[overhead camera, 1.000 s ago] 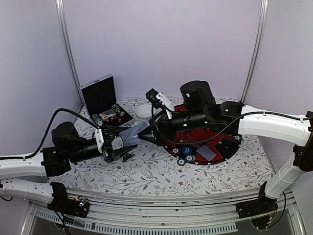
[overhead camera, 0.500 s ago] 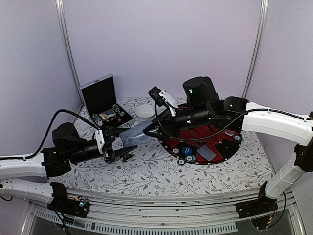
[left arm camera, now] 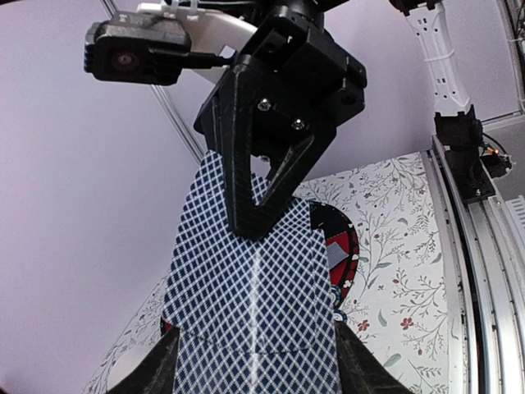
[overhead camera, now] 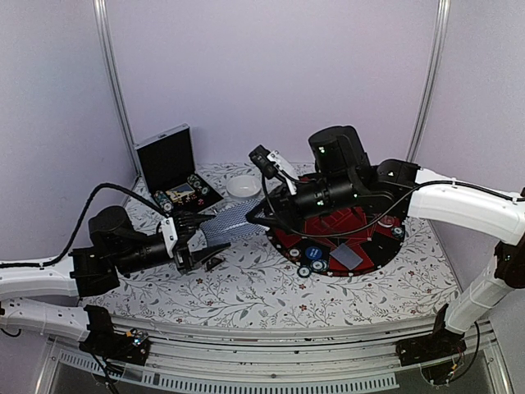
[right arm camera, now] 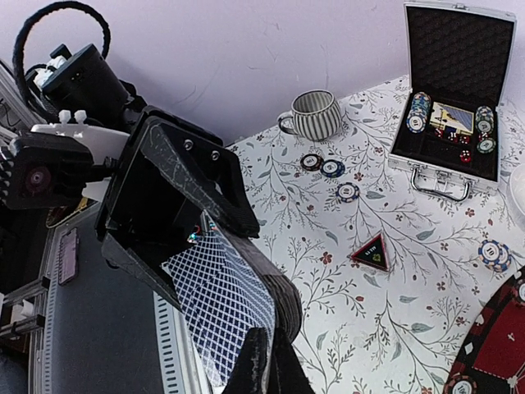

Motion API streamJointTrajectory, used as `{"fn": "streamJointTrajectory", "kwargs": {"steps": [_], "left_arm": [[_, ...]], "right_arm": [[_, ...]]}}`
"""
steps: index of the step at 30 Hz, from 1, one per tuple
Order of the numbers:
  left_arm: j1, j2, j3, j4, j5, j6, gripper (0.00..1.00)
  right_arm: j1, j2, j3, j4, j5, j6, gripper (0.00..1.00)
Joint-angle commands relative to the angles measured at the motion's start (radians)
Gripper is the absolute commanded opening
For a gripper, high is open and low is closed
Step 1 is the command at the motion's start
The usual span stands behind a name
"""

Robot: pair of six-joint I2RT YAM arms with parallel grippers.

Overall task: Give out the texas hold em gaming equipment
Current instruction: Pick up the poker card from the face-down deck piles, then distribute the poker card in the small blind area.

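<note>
A robot test booth: plain lilac walls [overhead camera: 271,74], metal corner posts [overhead camera: 115,82], flowered tablecloth [overhead camera: 246,287].

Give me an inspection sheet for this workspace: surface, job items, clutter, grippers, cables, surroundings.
Surface: floral tablecloth, round red-and-black mat on its right side.
Job's things: playing cards held in the left gripper; poker chips and a single card on the mat; loose chips on the cloth.
Clutter: open case holding more chips, white bowl, striped cup.
Grippers: left gripper half open around the playing cards; right gripper shut, tips against those cards.
Cables: black cable looped behind the left gripper.
Surroundings: plain pale walls, metal corner posts, front rail.
</note>
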Motion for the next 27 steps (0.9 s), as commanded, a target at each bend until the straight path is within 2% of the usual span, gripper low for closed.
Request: {"fn": "streamJointTrajectory", "kwargs": {"steps": [1, 9, 13, 18, 20, 23, 27], "left_arm": [[-0.012, 0.002, 0.005, 0.045, 0.002, 0.009, 0.52], [-0.013, 0.01, 0.007, 0.042, -0.003, 0.009, 0.52], [-0.012, 0.011, 0.007, 0.041, -0.003, 0.006, 0.52], [-0.012, 0.005, 0.009, 0.039, -0.002, 0.006, 0.52], [-0.013, 0.003, 0.009, 0.038, -0.003, 0.006, 0.52], [-0.013, 0.004, 0.009, 0.038, -0.002, 0.006, 0.52], [-0.015, 0.009, 0.009, 0.036, 0.001, 0.004, 0.52]], "right_arm": [[-0.014, -0.054, 0.016, -0.061, 0.051, -0.01, 0.02], [-0.032, -0.149, -0.002, -0.067, 0.07, 0.011, 0.02], [-0.131, -0.238, -0.084, -0.007, 0.117, 0.129, 0.01], [-0.38, -0.393, -0.382, 0.084, 0.211, 0.395, 0.01], [-0.44, -0.448, -0.547, 0.129, 0.268, 0.51, 0.01], [-0.492, -0.492, -0.756, 0.274, 0.273, 0.646, 0.01], [-0.508, -0.47, -0.947, 0.452, 0.278, 0.823, 0.01]]}}
